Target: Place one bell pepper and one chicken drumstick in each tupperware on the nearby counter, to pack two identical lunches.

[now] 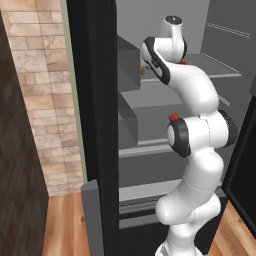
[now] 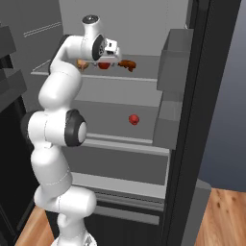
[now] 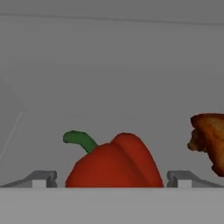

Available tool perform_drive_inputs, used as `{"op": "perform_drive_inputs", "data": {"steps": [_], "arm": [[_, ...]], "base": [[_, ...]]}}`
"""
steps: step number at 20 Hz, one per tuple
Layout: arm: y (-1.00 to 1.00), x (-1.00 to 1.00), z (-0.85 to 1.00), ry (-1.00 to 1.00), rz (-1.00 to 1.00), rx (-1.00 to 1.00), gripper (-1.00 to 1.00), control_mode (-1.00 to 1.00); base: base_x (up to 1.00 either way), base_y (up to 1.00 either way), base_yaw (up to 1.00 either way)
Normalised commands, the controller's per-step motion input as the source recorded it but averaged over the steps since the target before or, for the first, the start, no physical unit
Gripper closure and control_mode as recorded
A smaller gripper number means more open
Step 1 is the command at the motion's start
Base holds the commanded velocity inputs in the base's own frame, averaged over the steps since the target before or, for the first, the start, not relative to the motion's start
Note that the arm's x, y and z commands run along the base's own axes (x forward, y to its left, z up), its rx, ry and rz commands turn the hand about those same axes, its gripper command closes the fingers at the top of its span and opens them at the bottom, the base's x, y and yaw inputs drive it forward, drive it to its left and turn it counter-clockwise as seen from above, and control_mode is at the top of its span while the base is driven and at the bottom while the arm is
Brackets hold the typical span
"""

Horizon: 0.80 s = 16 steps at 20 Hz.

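Observation:
On the fridge's upper shelf a glossy red bell pepper [image 3: 114, 164] with a green stem lies between the two fingertips [image 3: 43, 178] of my gripper [image 3: 111, 181], which is open around it without closing. The same pepper [image 2: 104, 65] sits just under the hand [image 2: 111, 52]. To its right lies a dark reddish-brown chicken drumstick [image 3: 209, 142] [image 2: 127, 64]. A golden-tan drumstick [image 2: 82, 63] lies to its left, partly behind the arm. A second bell pepper [image 2: 134, 119] [image 1: 174, 117] rests on the shelf below. The tupperware and the counter are out of view.
The fridge stands open, with its black door edge [image 1: 100, 125] on the left and grey door bins [image 2: 173, 62] on the right. A brick wall [image 1: 45, 95] and wooden floor [image 1: 62, 225] lie to the left of the fridge.

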Motion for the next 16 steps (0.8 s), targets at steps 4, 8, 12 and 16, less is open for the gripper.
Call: {"op": "perform_drive_inputs", "data": {"steps": [4,8,12,16], "arm": [[0.00,0.00,-0.44,0.12,0.00,-0.04,-1.00,-1.00],[0.00,0.18,-0.35,0.02,0.00,-0.01,-1.00,-1.00],[0.00,0.33,-0.34,0.00,0.00,0.00,1.00,-1.00],[0.00,0.16,-0.25,0.00,0.00,0.00,1.00,-1.00]], "base": [[0.00,0.00,0.00],[0.00,0.00,0.00],[0.00,0.00,0.00],[0.00,0.00,0.00]]}}
